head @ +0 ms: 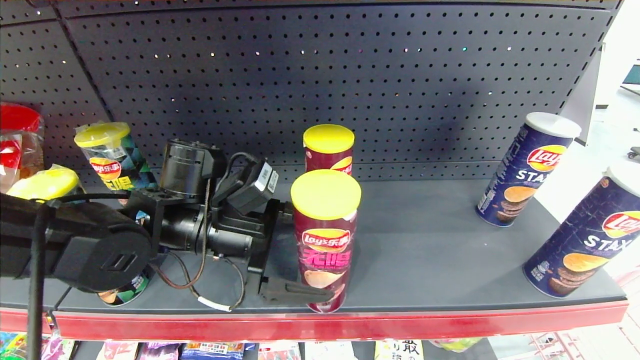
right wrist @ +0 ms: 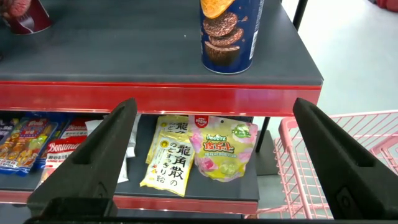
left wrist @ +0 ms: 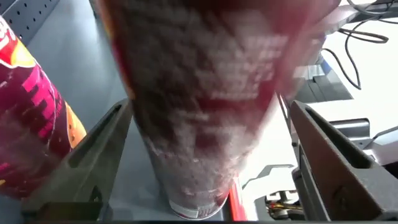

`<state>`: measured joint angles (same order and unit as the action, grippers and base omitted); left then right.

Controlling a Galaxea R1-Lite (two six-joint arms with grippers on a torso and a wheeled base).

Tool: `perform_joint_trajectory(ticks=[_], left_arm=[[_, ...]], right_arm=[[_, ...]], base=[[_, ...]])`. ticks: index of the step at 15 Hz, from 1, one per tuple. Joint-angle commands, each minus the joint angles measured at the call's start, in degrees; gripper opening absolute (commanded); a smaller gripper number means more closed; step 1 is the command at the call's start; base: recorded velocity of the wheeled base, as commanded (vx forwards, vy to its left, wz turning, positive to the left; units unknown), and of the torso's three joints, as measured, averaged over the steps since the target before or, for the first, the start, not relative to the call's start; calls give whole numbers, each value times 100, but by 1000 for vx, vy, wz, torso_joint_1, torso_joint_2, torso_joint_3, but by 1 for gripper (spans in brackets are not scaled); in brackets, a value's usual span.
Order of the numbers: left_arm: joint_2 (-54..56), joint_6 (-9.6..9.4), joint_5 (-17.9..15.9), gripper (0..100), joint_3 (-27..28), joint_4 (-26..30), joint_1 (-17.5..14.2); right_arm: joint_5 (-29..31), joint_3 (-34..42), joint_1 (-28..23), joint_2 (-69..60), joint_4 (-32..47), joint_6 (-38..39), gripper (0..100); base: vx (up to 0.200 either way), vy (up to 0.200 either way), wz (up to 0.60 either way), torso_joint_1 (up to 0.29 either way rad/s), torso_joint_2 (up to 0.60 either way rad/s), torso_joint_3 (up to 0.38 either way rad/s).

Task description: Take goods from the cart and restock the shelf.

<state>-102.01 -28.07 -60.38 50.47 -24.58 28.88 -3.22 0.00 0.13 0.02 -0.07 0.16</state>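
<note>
task item: red chip can [head: 326,235], yellow lid, upright at the shelf [head: 425,250] front edge
left gripper [left wrist: 209,109]: jaws spread, straddling the can's lower half, gaps on both sides
right gripper [right wrist: 214,106]: jaws wide, nothing held, before the shelf lip, pink cart [right wrist: 336,168] beside
neighbours: second red can [head: 328,147] just behind; two blue cans [head: 525,170] well apart to the right; green cans [head: 112,157] left
obstructed: arm covers one green can [head: 125,290]; far finger hidden behind the can

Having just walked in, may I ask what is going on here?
The left gripper is open around a maroon cylindrical chip can with a yellow lid, which stands upright at the front of the dark grey shelf. The right gripper hangs open before the shelf, near a pink wire cart.
</note>
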Motion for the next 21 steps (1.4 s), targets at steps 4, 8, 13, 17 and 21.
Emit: perform_joint_trajectory(ticks=[4,8,13,17,21], left_arm=[[533,-5,88,100,-371,515,-348],[867,-5,325,100,-661,884,-374],[1289,65,1125,100,-1180,1104,-401],[1605,74,1573,100,-1312,1570,-409],[1614,13,2751,100,-1531,1631,-409]], right_arm=[[-3,0,4,-2,-1,2,100],[-12,0,4,-2,-1,2,100],[-3,0,4,-2,-1,2,100],[-3,0,4,-2,-1,2,100],[-3,0,4,-2,-1,2,100]], base=[[0,0,0,0,0,0],[0,0,0,0,0,0],[0,0,0,0,0,0],[0,0,0,0,0,0],[0,0,0,0,0,0]])
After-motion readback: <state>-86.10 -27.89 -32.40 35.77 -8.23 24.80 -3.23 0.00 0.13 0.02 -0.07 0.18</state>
